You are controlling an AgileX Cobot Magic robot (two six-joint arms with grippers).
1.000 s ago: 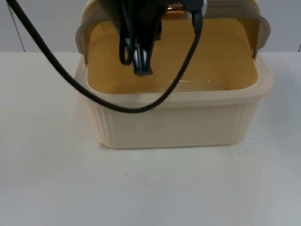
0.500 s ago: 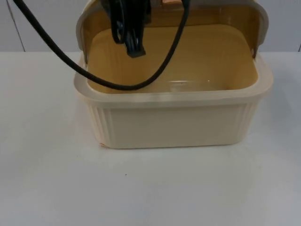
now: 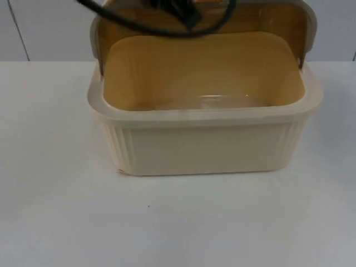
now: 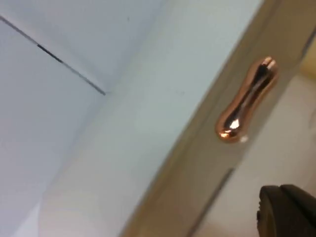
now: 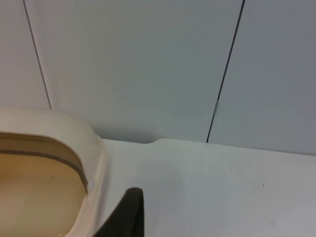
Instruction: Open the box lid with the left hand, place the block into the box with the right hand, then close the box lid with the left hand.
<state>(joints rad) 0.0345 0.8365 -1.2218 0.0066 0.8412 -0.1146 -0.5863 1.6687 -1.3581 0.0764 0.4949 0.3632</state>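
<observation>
The box stands on the tabletop toward its far edge, near the partition wall. Its lid stands raised behind the opening, along the box's far side.

Smooth cream plastic on the box, a bit shiny, with little ribs down its front wall. Opaque plastic, cream-grey outside and yellow-brown inside, on the lid, standing at 12 o'clock behind the box. Shiny copper-coloured metal on the small knob of the lid, bright like a mirror. Smooth, matt white on the table. Flat, dull grey on the wall panels. Matt black on the fingertip.
</observation>
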